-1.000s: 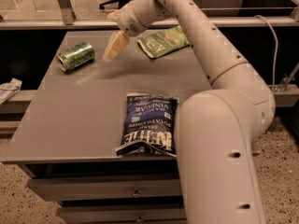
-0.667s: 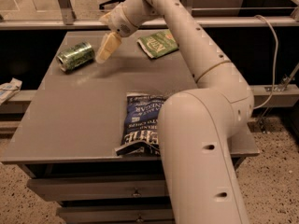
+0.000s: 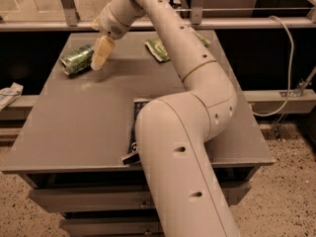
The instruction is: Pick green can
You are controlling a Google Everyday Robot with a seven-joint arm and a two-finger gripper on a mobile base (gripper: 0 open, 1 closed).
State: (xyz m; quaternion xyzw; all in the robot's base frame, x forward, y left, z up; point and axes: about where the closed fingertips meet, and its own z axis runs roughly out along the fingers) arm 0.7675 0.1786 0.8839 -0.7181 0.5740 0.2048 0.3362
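The green can (image 3: pixel 76 59) lies on its side near the far left of the grey table (image 3: pixel 74 127). It is shiny green with a mottled pattern. My gripper (image 3: pixel 100 58) hangs just right of the can, its cream finger pointing down, right beside the can's right end. My arm stretches from the lower middle up and across the table to it.
A flat green chip bag (image 3: pixel 159 49) lies at the far middle of the table, partly behind my arm. A dark blue chip bag (image 3: pixel 136 127) lies near the front, mostly hidden by my arm. A metal rail (image 3: pixel 247 22) runs behind the table. A white object (image 3: pixel 9 95) sits left of it.
My gripper has moved left toward the green can and now sits right beside its right end. The can and the bags have not moved.
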